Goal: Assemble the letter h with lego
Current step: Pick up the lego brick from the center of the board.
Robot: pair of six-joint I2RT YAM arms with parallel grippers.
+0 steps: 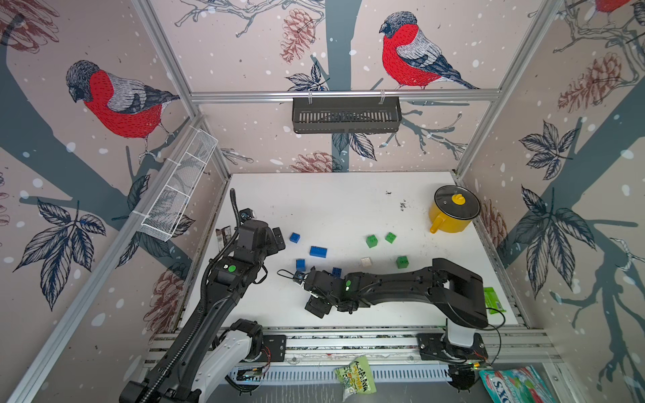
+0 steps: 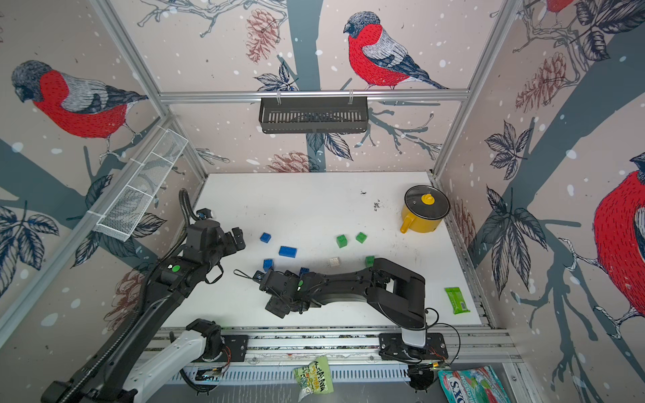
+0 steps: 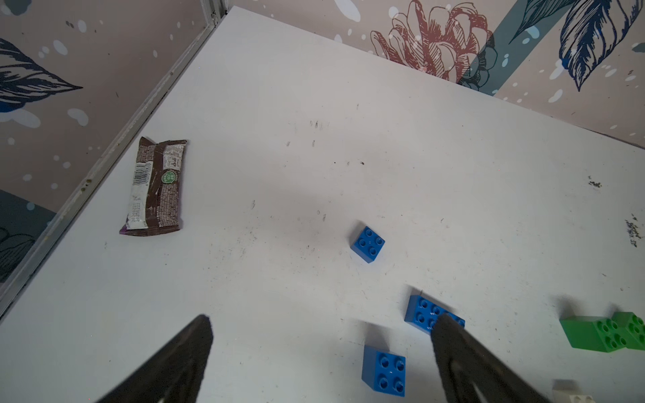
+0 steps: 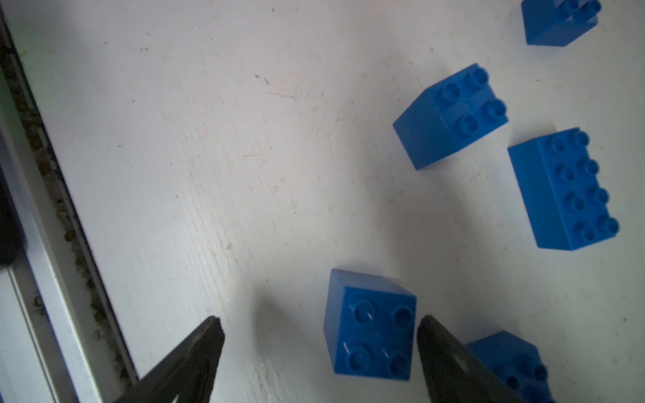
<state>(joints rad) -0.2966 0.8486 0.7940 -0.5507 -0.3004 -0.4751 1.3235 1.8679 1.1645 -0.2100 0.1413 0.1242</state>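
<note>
- Right gripper [image 4: 319,328]: low over the near-left part of the white table [image 1: 349,202], on an arm [image 1: 401,282] lying across the near strip from the right. Its fingers [image 4: 439,349] are apart. A blue cube [image 4: 371,324] stands unclamped between them, just beside one fingertip and well clear of the other.
- Second blue cube [image 1: 336,271]: just outside that same finger.
- Aluminium edge rail [image 4: 52,244]: bare table lies between it and the right gripper.
- Green packet [image 2: 457,300]: flat at the near right, close to the right edge.
- Third blue cube [image 1: 300,264], long blue brick [image 1: 318,251] and fourth blue cube [image 1: 294,237]: left of centre, just beyond the right gripper, each apart from the others.
- White brick [image 1: 365,261]: mid-table, with a green brick [image 1: 402,261] to its right. Two more green bricks [image 1: 371,240] sit near each other, farther back.
- Left gripper [image 3: 323,328]: raised at the left side. Its fingers [image 3: 460,349] are spread wide with nothing between them.
- Brown snack wrapper [image 3: 155,188]: lies along the left edge.
- Yellow lidded pot [image 1: 453,213]: far right, close to the right edge. The rest of the far half is open surface.
</note>
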